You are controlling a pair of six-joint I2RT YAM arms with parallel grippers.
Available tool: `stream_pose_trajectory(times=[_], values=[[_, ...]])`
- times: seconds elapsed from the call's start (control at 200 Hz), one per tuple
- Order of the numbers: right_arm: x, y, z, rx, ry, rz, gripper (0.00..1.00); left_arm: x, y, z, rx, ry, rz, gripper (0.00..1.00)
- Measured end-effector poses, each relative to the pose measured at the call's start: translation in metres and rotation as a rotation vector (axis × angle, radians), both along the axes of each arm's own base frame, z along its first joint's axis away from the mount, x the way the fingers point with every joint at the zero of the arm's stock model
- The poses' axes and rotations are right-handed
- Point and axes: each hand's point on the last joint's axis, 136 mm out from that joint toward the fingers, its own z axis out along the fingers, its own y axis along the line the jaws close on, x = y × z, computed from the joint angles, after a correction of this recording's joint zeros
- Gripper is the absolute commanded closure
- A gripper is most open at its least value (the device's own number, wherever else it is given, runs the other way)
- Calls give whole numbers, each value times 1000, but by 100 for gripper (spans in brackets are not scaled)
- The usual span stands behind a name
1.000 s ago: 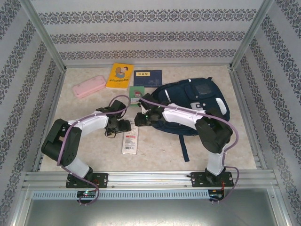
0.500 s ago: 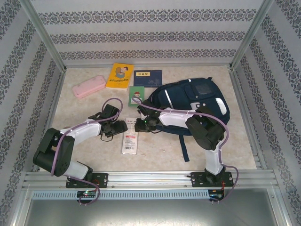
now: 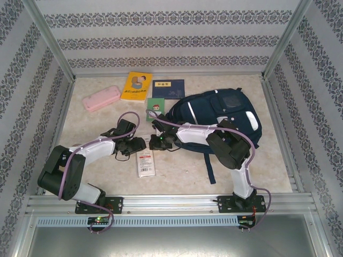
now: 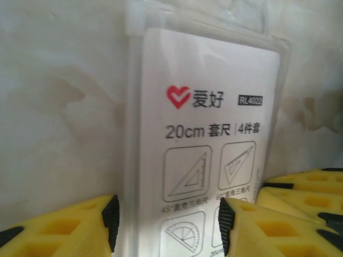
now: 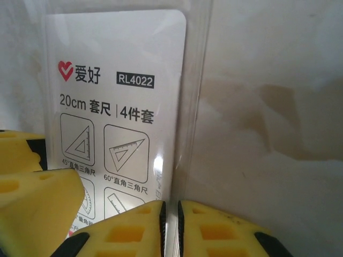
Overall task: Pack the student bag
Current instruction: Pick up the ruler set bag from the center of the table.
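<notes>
Flat on the pale mottled table point(image 4: 59, 107): a ruler-set pack point(image 4: 206, 123), running from top centre down past the bottom edge. Clear sleeve, white card inside: red heart logo, "RL4022", "20cm", line drawings of set squares and a protractor. My left gripper point(image 4: 168, 225) sits at the bottom, jaws apart: left pad just beside the sleeve's left edge, right pad over the card. The right gripper's fingers point(image 4: 303, 201), yellow, are lower right, at the pack's right edge

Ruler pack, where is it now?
Top view: ruler pack lies flat just left of centre, far end where left gripper and right gripper meet, bag to its right.
</notes>
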Motion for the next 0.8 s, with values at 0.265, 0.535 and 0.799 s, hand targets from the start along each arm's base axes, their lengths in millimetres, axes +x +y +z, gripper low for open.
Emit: stream_pose_trajectory(times=[0.265,0.535,0.799], values=[[-1,4,0,3,1,5,82,0,0,-1,-19,2,10,55],[0,5,1,5,0,7,81,-9,-26,21,-202,3,-3,96],[12,-17,35,-76,-120,33,63,-4,-27,50,-209,-52,-12,100]])
